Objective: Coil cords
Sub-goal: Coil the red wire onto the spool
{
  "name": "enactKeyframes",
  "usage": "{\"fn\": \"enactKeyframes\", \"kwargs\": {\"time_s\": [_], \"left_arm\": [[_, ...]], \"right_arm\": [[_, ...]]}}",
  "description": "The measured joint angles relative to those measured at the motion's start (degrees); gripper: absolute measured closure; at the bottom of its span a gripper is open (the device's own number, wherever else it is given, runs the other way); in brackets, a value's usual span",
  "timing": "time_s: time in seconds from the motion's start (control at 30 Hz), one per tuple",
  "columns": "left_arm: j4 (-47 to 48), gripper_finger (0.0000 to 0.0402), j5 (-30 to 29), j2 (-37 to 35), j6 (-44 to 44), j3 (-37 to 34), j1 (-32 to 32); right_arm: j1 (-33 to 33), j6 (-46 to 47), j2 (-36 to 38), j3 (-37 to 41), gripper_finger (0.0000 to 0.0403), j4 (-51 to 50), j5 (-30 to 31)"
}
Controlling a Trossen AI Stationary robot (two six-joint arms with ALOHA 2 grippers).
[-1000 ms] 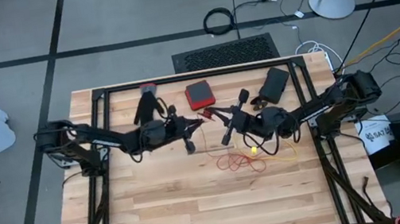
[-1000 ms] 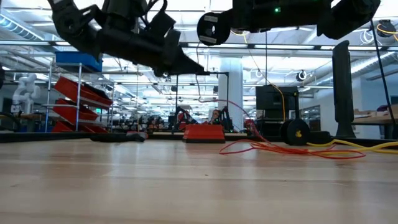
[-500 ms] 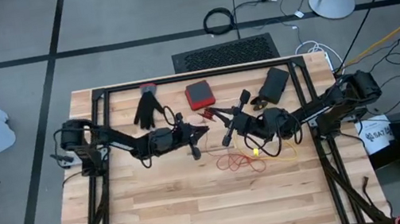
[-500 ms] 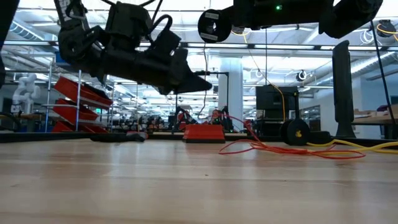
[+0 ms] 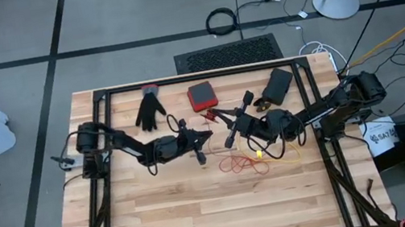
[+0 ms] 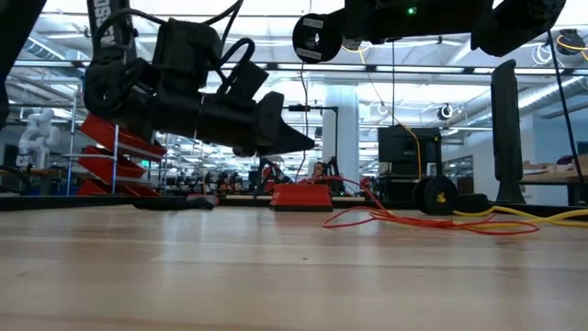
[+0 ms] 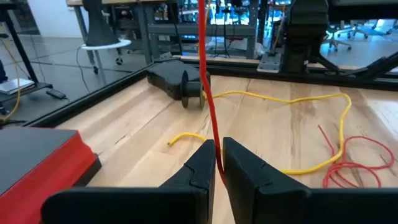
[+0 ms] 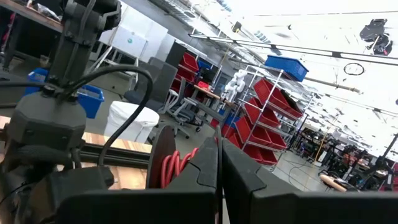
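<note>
Red cord (image 7: 205, 93) pinched and lifted at frame centre

Its loose loops lie by the yellow cord (image 5: 287, 157) right of centre on the worktop (image 5: 203, 219). The left gripper (image 7: 217, 163) jaws clench the strand, likely drawing slack for coiling; the right gripper (image 5: 232, 135), jaws clenched, seems to anchor it.

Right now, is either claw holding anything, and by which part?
The left claw pinches the thin red cord along its length, not at an end. The right claw is shut; whether it grips anything cannot be told.
</note>
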State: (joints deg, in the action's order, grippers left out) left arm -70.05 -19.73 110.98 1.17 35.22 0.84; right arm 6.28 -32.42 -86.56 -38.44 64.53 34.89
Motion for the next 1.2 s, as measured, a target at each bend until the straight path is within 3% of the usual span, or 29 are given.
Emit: {"fn": "enactKeyframes", "kwargs": {"time_s": [0.23, 0.37, 0.63, 0.97, 1.2], "left_arm": [[-4.3, 0.0373, -0.3, 3.2, 0.1, 0.0, 0.1], [-4.6, 0.0394, -0.3, 3.7, 1.4, 0.0, 0.5], [-3.7, 0.0399, -0.3, 3.7, 1.5, 0.8, 0.8], [9.6, 0.0400, -0.4, 3.7, 2.9, 7.8, 0.9], [13.4, 0.0401, -0.3, 3.7, 2.4, 11.3, 1.1]], "right_arm": [[0.0, 0.0, 0.0, 0.0, 0.0403, -0.6, 1.3], [0.0, 0.0, 0.0, 0.0, 0.0403, -0.9, 1.3], [-0.1, 3.9, 0.0, 0.0, 0.0403, -1.1, 1.2], [-1.8, 9.0, -0.2, 0.0, 0.0403, -3.0, 3.7], [-3.4, 10.5, -1.5, 0.0, 0.0403, -4.0, 4.1]]}}
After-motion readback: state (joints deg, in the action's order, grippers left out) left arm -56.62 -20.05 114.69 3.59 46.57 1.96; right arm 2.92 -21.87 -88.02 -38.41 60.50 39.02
